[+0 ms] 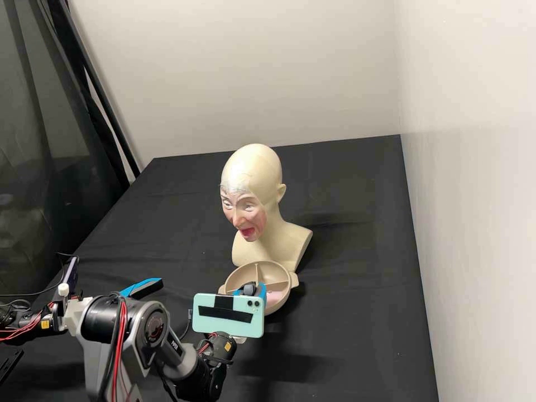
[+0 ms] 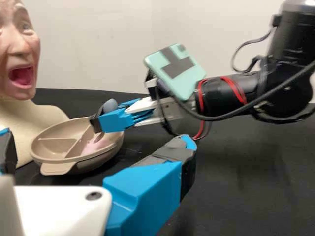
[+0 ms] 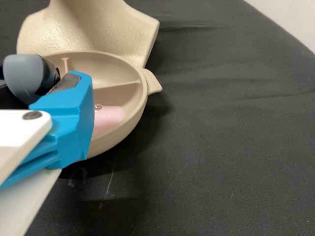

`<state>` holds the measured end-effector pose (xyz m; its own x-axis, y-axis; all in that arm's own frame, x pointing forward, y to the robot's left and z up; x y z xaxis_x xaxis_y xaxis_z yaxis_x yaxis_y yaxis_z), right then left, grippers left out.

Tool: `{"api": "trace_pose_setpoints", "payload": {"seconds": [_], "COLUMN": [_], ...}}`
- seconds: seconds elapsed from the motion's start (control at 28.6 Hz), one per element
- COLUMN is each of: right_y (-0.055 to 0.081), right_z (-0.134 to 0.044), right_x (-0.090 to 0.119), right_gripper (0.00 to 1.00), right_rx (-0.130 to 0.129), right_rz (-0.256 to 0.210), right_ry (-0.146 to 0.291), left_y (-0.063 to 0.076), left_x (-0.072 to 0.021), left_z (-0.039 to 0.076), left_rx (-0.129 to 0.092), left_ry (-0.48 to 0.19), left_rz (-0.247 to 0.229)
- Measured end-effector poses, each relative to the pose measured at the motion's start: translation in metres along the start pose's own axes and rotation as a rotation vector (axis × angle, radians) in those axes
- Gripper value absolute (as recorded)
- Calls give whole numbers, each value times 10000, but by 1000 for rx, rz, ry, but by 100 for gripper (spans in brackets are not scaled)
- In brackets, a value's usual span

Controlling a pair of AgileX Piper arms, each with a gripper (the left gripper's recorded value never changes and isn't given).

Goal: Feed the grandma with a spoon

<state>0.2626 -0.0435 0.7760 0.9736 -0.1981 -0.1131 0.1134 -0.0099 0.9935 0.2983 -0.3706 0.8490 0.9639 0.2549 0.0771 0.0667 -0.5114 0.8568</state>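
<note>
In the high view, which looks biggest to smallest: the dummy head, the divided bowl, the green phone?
Largest: dummy head.
Then divided bowl and green phone, about alike; the phone, nearer the camera, covers part of the bowl.

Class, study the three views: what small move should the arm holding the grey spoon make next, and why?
Probably tip the right gripper to sweep the grey spoon through the pink food in the beige divided bowl. The gripper is shut on the spoon right over that compartment. The beige mannequin head waits open-mouthed behind the bowl, so loading likely comes before lifting.
</note>
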Motion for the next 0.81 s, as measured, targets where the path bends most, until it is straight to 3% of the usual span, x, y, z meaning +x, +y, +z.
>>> {"api": "trace_pose_setpoints", "payload": {"seconds": [0.32, 0.81], "right_y": [-72, -104], "right_z": [73, 82], "right_x": [114, 293], "right_gripper": [0, 0], "right_rx": [1, 7], "right_rz": [-23, 20], "right_ry": [-23, -19], "left_y": [-62, -92], "left_x": [15, 37], "left_z": [51, 85], "left_rx": [2, 4], "left_ry": [-17, -28], "left_rz": [-21, -30]}}
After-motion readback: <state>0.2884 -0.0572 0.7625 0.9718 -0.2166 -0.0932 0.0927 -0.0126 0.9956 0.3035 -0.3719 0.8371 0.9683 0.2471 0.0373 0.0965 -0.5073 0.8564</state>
